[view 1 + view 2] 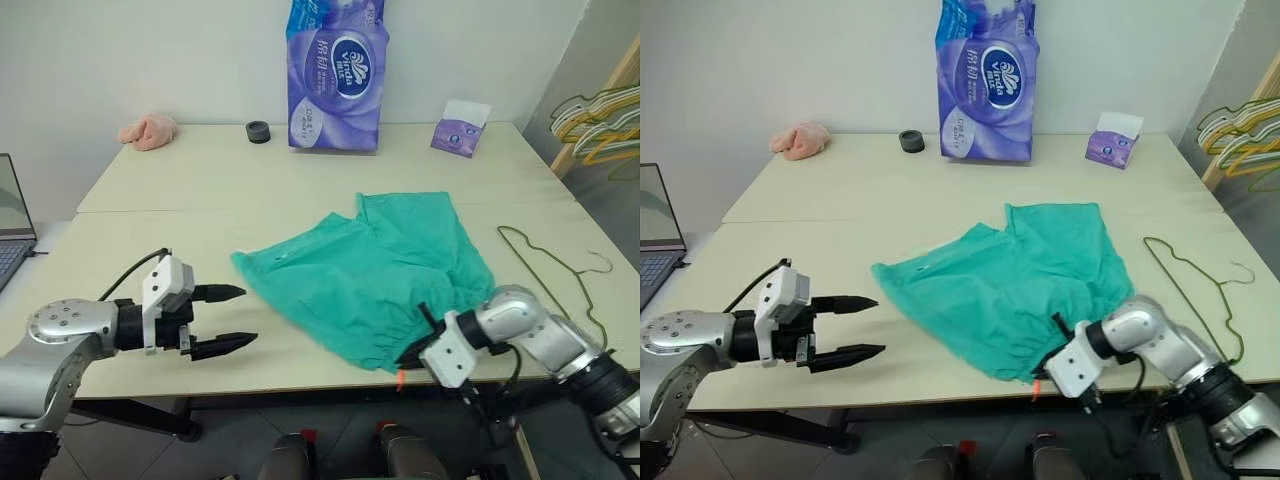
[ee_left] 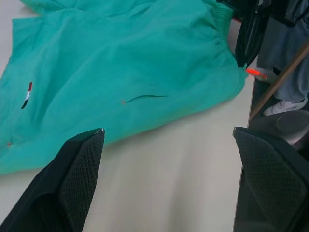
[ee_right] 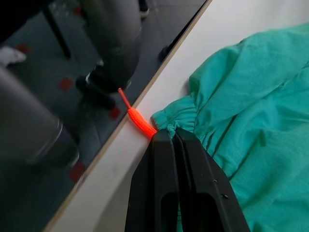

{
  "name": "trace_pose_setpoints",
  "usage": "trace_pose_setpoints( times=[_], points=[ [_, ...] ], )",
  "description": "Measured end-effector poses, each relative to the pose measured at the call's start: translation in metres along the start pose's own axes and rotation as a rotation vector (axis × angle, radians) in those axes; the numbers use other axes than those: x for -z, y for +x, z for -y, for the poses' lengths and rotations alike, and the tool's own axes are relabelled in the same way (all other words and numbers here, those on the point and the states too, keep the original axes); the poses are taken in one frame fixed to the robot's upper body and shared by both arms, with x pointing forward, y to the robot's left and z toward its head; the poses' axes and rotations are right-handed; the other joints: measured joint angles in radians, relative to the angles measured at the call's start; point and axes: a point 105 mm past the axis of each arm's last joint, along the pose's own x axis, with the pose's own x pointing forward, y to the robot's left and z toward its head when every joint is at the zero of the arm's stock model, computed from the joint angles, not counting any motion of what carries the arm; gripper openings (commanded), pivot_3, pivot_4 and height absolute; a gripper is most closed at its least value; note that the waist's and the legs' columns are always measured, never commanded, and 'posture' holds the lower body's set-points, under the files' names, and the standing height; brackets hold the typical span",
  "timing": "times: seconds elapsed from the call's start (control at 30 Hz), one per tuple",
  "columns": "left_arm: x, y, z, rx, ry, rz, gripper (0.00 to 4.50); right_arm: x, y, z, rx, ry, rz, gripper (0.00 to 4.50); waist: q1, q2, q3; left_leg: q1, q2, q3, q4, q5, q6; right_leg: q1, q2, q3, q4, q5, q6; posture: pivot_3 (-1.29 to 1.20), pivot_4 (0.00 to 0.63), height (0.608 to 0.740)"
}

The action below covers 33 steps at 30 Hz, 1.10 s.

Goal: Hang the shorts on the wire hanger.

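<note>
The table [image 1: 150,250] carries everything the task needs, and the hanging itself has not begun. The shorts [image 1: 375,270] lie flat and spread near the table's near edge, right of centre, waistband toward the near edge and legs pointing far. The hanger [image 1: 548,272] lies flat on the table to their right, apart from the cloth, hook toward the right; nothing holds it.

The right gripper [image 3: 175,140] is pinched closed on the waistband at its near corner, right where the orange drawstring [image 3: 137,121] hangs over the table edge, so a grasp on the shorts looks made. The left gripper [image 1: 225,318] hovers above bare table to the left of the shorts, fingers spread wide and empty.

Still to do, as I judge it: lift the shorts, take up the hanger and drape the cloth over it.
</note>
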Motion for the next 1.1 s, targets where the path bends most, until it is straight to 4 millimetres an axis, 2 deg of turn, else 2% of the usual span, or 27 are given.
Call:
trace_pose_setpoints(
  times=[0.13, 0.27, 0.4, 0.5, 0.63, 0.73, 0.83, 0.9, 1.1],
  points=[
    [-0.001, 0.008, 0.003, 0.03, 0.002, 0.009, 4.5, 0.021, -0.022, 0.001, 0.006, 0.001, -0.094, 0.04, -0.002, -0.001, 0.0, 0.0, 0.0, 0.0, 0.0, 0.0, 0.0, 0.0, 0.0, 0.0, 0.0, 0.001, -0.002, -0.13, 0.114, 0.74],
    [-0.002, 0.019, 0.006, 0.063, 0.007, 0.023, 4.5, 0.019, -0.027, -0.002, 0.0, 0.026, -0.083, 0.04, -0.011, 0.0, 0.001, 0.0, 0.0, 0.0, 0.0, 0.0, 0.0, 0.0, 0.0, 0.001, 0.0, 0.003, -0.005, -0.14, 0.114, 0.74],
    [-0.008, 0.038, 0.005, 0.065, 0.016, 0.077, 4.5, 0.001, -0.024, -0.004, 0.016, 0.094, -0.002, 1.04, -0.018, 0.0, 0.002, -0.001, 0.0, -0.001, 0.0, 0.0, 0.0, 0.0, 0.0, 0.001, 0.0, 0.003, -0.004, -0.15, 0.113, 0.74],
    [-0.012, 0.046, -0.006, 0.024, 0.076, 0.088, 4.5, -0.004, -0.024, -0.006, 0.043, 0.153, 0.02, 2.06, -0.02, 0.001, 0.002, -0.001, 0.0, -0.002, 0.0, 0.0, 0.0, 0.0, 0.0, 0.001, 0.0, 0.003, -0.004, -0.16, 0.113, 0.74],
    [-0.002, 0.051, -0.019, 0.012, 0.146, 0.048, 4.5, -0.011, -0.029, -0.017, 0.058, 0.299, 0.05, 3.5, -0.022, 0.001, 0.002, -0.001, 0.0, -0.001, 0.0, 0.0, 0.0, -0.001, 0.0, 0.0, 0.0, 0.003, -0.004, -0.17, 0.114, 0.74],
    [0.001, 0.052, -0.023, 0.037, 0.18, 0.027, 4.5, -0.022, -0.035, -0.014, 0.113, 0.386, 0.101, 4.47, -0.026, 0.001, 0.002, -0.001, 0.0, -0.001, 0.0, 0.0, 0.0, -0.001, 0.0, 0.001, 0.0, 0.002, -0.004, -0.18, 0.115, 0.74],
    [0.002, 0.051, -0.025, 0.052, 0.197, 0.024, 4.5, -0.037, -0.038, 0.002, 0.223, 0.41, 0.15, 4.47, -0.033, 0.001, 0.002, -0.001, 0.001, -0.002, 0.0, 0.0, 0.0, -0.001, 0.0, 0.001, 0.0, 0.0, 0.0, -0.19, 0.115, 0.74],
    [0.002, 0.051, -0.023, 0.071, 0.204, 0.023, 4.5, -0.046, -0.033, 0.006, 0.267, 0.415, 0.174, 4.47, -0.043, 0.001, 0.002, -0.002, 0.001, -0.003, 0.0, 0.0, 0.0, -0.001, 0.0, 0.001, 0.0, 0.0, 0.0, -0.19, 0.115, 0.74],
    [0.004, 0.054, -0.019, 0.104, 0.204, 0.01, 4.5, -0.042, 0.007, 0.009, 0.35, 0.466, 0.152, 4.47, -0.05, 0.001, 0.002, -0.002, 0.0, -0.002, 0.0, 0.0, 0.0, -0.001, 0.0, 0.001, 0.0, 0.0, 0.0, -0.19, 0.116, 0.74]
  ],
)
